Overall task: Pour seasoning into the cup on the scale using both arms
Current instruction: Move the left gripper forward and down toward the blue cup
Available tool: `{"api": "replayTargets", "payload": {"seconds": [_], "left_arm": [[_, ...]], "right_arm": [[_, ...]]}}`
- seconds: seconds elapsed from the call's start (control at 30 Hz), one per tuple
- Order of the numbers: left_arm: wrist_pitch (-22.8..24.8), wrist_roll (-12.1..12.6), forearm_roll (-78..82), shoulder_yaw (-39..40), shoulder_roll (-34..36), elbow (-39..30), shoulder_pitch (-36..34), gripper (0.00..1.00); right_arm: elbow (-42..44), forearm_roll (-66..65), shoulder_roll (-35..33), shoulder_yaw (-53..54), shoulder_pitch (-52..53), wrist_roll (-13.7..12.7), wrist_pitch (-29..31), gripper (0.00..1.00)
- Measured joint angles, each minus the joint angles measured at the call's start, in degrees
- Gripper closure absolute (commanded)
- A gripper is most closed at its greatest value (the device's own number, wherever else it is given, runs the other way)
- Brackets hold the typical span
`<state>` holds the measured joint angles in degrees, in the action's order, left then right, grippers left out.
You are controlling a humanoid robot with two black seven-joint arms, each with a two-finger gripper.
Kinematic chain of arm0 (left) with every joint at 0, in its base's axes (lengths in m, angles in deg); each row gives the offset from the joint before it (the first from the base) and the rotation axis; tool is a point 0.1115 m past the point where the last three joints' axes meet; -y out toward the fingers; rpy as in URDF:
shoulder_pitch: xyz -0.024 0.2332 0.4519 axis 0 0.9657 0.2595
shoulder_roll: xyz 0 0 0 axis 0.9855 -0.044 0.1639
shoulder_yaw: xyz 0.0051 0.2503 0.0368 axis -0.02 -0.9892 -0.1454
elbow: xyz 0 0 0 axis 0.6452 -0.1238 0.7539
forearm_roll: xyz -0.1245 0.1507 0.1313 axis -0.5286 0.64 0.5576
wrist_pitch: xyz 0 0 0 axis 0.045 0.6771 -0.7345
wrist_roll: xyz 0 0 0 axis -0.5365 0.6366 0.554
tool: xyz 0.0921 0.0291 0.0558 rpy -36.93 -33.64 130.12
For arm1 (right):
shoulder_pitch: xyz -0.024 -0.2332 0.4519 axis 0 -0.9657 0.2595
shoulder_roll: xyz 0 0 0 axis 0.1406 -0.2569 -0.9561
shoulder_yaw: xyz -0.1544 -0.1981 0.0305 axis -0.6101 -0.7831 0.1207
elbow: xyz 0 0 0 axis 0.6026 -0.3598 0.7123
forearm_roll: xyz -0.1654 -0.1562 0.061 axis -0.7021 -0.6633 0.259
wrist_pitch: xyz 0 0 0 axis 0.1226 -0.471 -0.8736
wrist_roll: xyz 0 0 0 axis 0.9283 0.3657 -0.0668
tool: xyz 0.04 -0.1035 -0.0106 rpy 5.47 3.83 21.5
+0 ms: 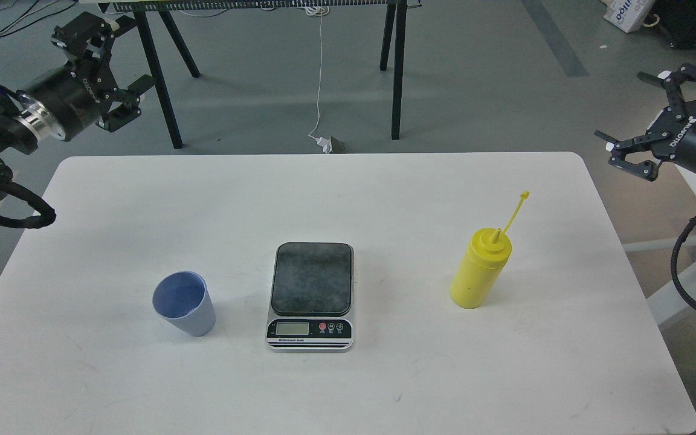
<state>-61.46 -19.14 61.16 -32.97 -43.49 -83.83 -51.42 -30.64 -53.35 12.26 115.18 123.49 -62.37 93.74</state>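
Hanging open and empty, left jaws hover high near the table's far left corner; right jaws, also open, near the far right corner.

White table with rounded corners, bearing three items well apart in a row: light-blue cup upright at left, kitchen scale in the middle, yellow squeeze bottle upright at right.
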Motion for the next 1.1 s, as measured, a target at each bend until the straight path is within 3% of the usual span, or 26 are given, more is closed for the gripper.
{"api": "replayTargets", "payload": {"seconds": [0.13, 0.33, 0.67, 0.9, 1.1], "left_arm": [[-0.01, 0.0, -0.97, 5.94, -0.26, 0.58, 1.48, 0.0], [-0.01, 0.0, -1.36, 8.65, -0.01, 1.74, 3.08, 0.0], [0.01, -0.01, 2.09, 8.31, -4.0, 12.82, 5.03, 0.01], [0.02, -0.02, 38.0, 8.08, 1.8, 10.48, -1.79, 0.01], [0.01, -0.05, 74.02, 8.11, 6.2, -1.74, -4.37, 0.0]], "right_arm": [[0.11, -0.13, 0.29, -0.16, 0.0, 0.0, 0.0, 0.01], [0.13, -0.12, 0.11, -0.09, -0.13, 0.0, 0.0, 0.01], [-0.26, -0.02, 2.32, 1.06, -0.15, 0.0, 0.0, 0.01], [-0.9, 0.18, 3.43, 1.16, -0.15, 0.0, 0.0, 0.01], [-0.92, 0.2, 4.94, 1.69, -0.15, 0.0, 0.0, 0.01]]}}
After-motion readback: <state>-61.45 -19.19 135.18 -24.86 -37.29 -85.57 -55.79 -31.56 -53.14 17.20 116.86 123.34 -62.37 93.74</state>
